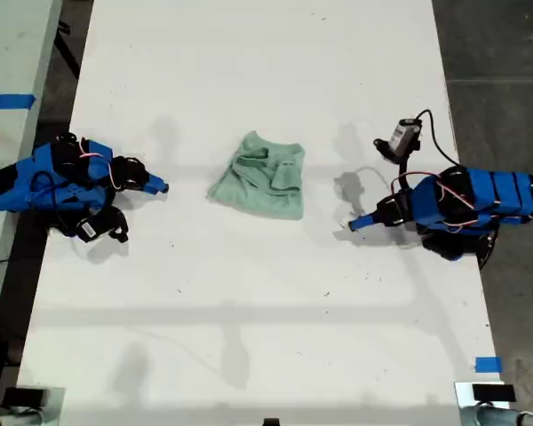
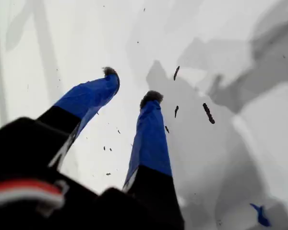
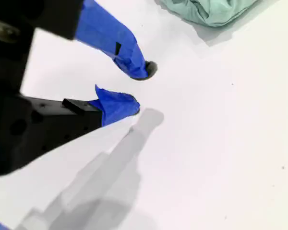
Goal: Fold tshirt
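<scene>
The tshirt (image 1: pixel 260 177) lies crumpled in a pale green heap at the middle of the white table (image 1: pixel 249 337). A corner of the tshirt (image 3: pixel 209 10) shows in the second wrist view, a short way beyond my second gripper (image 3: pixel 139 87). That gripper is open with nothing between its blue-taped fingers. In the exterior view my second gripper (image 1: pixel 160 186) rests at the left, apart from the cloth. My first gripper (image 2: pixel 130 84) is open over bare table, holding nothing. It sits at the exterior view's right (image 1: pixel 355 224), with no cloth in its own view.
A scrap of blue tape (image 1: pixel 487 364) is stuck near the table's corner at the exterior view's lower right. A cabled camera (image 1: pixel 401 138) sticks out beside the first arm. The table edges run along both sides of the exterior view.
</scene>
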